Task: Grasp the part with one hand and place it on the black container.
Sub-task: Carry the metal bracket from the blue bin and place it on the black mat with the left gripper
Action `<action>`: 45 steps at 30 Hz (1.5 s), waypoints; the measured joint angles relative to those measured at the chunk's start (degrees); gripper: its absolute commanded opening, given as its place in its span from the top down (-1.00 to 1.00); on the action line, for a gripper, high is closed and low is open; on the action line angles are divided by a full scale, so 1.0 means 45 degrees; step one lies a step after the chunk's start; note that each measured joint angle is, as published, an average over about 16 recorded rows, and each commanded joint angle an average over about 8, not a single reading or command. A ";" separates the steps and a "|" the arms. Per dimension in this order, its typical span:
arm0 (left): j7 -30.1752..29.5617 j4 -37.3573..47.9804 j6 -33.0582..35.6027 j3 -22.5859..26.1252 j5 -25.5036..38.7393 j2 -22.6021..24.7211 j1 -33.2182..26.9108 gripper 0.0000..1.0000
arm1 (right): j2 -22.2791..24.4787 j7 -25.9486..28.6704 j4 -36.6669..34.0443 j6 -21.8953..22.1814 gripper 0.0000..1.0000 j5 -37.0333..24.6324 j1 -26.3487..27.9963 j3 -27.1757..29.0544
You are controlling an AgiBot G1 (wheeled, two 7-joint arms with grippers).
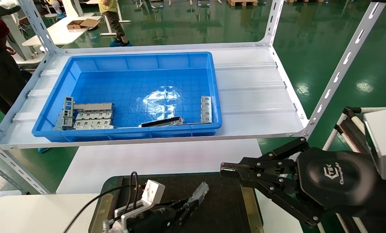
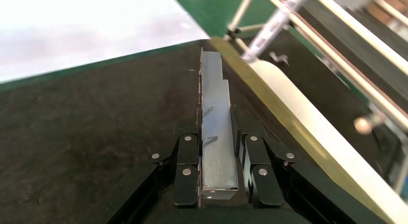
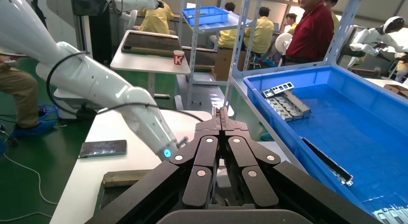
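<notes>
Left gripper (image 2: 219,137) has its jaws clamped on the near half of the slim light-grey notched metal bar (image 2: 215,113), held low over the matte black green-rimmed tray (image 2: 86,137); looks stiff, light, slick-sided, so mid-length flat faces suit; right gripper (image 1: 226,171) idles beside the tray, jaws closed.

Glossy green floor (image 1: 309,38), white shelving rack (image 1: 254,97), white tables (image 1: 60,32).
</notes>
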 measured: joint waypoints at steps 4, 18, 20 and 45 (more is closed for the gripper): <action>-0.0796 0.0570 -0.1421 0.0264 0.0252 0.0687 0.0028 1.00 | 0.0000 0.0000 0.0000 0.0000 1.00 0.0000 0.0000 0.0000; -0.2647 0.2068 -0.5402 0.1088 0.0377 0.2531 0.0136 1.00 | 0.0001 -0.0001 0.0000 0.0001 1.00 0.0001 0.0001 -0.0002; -0.2751 0.2173 -0.5850 0.1200 0.0319 0.2721 0.0175 1.00 | 0.0001 -0.0001 0.0000 0.0001 1.00 0.0001 0.0001 -0.0002; -0.2228 0.2299 -0.8746 0.2722 -0.1638 0.3420 0.0267 1.00 | 0.0002 -0.0002 0.0000 0.0002 1.00 0.0003 0.0001 -0.0005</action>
